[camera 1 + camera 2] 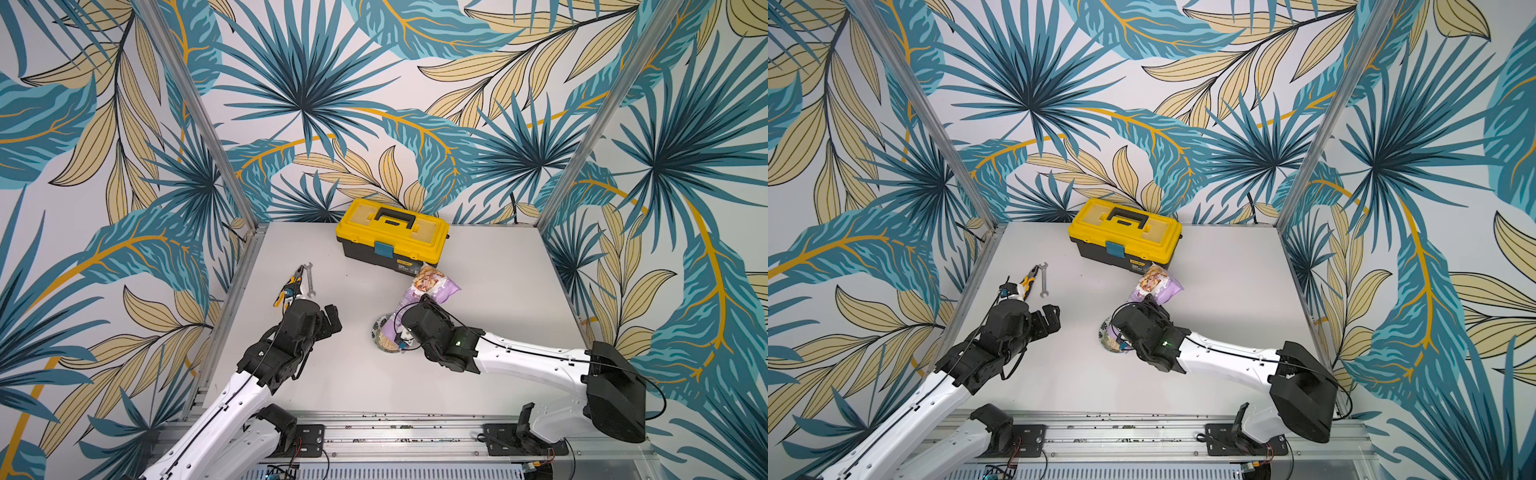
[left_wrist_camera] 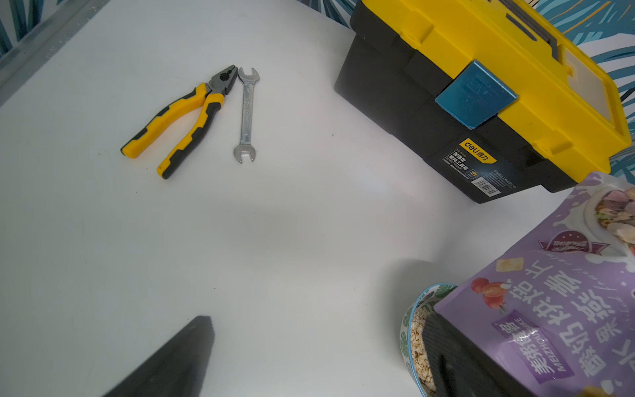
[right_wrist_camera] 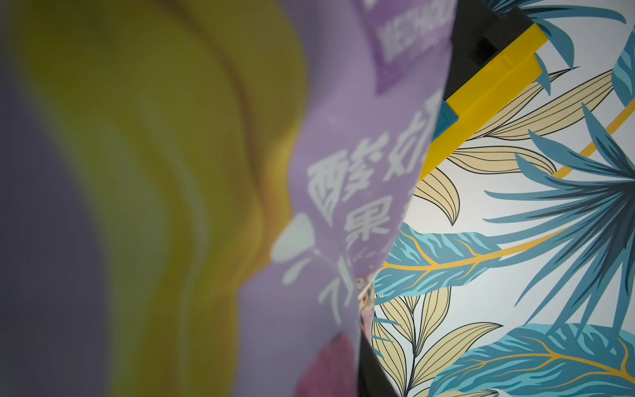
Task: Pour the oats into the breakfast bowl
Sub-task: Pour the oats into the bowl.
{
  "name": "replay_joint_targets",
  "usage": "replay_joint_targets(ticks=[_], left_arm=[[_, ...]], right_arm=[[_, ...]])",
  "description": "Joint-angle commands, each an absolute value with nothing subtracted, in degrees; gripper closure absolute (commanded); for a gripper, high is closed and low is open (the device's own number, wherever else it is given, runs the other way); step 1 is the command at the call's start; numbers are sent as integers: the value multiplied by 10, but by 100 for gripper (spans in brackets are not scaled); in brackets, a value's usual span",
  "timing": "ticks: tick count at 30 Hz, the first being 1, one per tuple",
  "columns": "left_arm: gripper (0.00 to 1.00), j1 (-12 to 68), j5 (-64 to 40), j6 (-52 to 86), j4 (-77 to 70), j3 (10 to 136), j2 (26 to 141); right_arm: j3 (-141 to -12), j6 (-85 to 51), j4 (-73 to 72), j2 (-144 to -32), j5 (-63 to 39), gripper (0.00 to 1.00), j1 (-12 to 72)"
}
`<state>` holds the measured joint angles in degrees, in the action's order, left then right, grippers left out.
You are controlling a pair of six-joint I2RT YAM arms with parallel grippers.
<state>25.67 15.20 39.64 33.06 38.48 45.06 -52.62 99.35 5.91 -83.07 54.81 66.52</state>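
Bright, even light w/ soft shadows on the table; top views bend at edges, and the pouch is blurred close to right wrist cam.

toolbox just behind pouch, table centre taken up by bowl

Glossy plastic pouch, glazed ceramic bowl, smooth matt table, bare metal wrench, hard plastic toolbox
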Motion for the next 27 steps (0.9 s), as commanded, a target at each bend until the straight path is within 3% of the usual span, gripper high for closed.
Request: replay_joint_targets(ticks=[1, 22, 27], left_arm=[[0, 252, 150, 386, 331, 390, 455], [0, 252, 100, 372, 297, 379, 515], [0, 252, 90, 368, 299, 376, 515]], right_arm=[[-562, 986, 13, -828, 615, 100, 666], [-542, 1010, -30, -845, 634, 100, 689], [-578, 929, 81, -851, 637, 100, 689]])
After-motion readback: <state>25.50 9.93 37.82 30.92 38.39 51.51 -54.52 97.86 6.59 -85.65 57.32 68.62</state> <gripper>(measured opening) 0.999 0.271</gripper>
